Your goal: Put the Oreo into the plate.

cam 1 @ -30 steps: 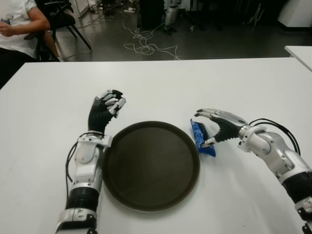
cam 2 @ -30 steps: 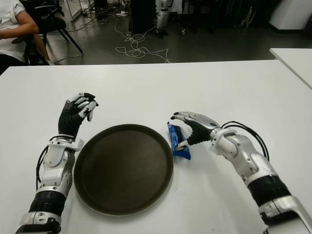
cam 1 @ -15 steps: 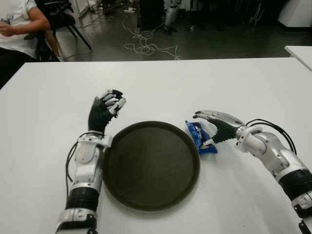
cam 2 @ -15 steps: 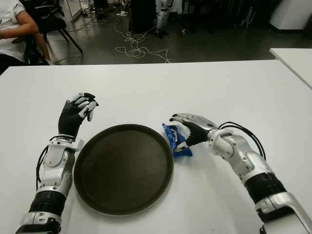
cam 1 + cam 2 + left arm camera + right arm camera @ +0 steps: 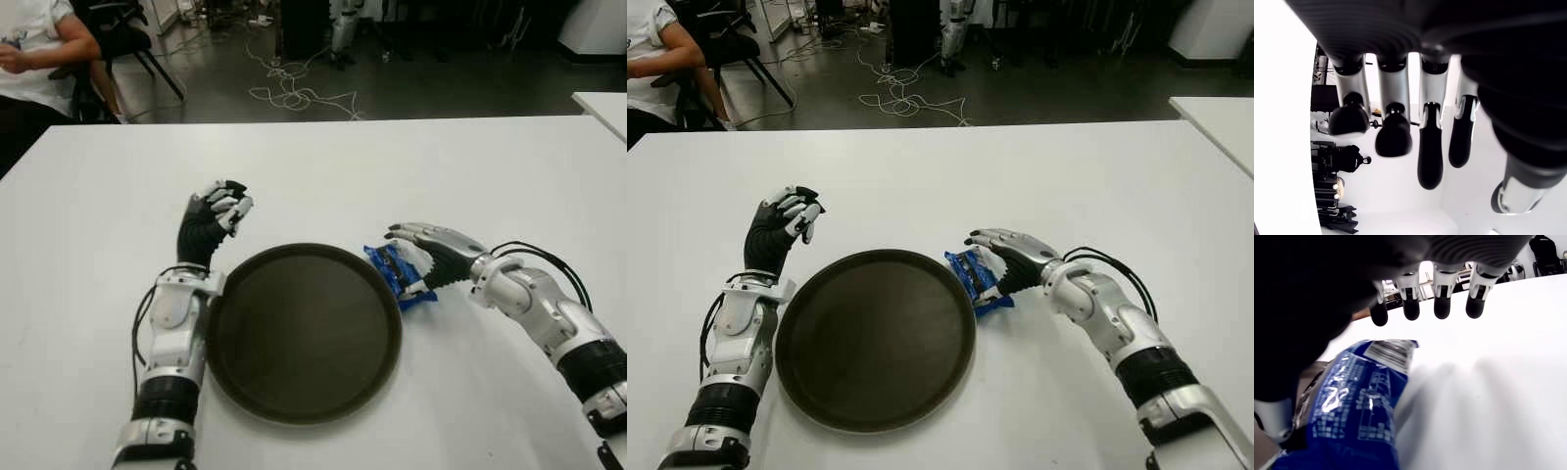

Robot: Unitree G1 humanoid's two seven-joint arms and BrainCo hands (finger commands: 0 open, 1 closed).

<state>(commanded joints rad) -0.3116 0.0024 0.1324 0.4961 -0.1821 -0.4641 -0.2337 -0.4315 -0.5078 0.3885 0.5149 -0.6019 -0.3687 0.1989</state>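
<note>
While left robot hand curls empty, right robot hand touches blue Oreo pack at plate rim; print unreadable.

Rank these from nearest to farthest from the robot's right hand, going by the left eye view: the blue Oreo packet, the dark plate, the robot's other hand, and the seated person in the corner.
1. Oreo packet: right against the right hand, at the plate's right edge.
2. Plate: just to the left of the packet.
3. Left hand: beyond the plate's far left rim, fingers curled.
4. Person: off the table, far left corner.
</note>
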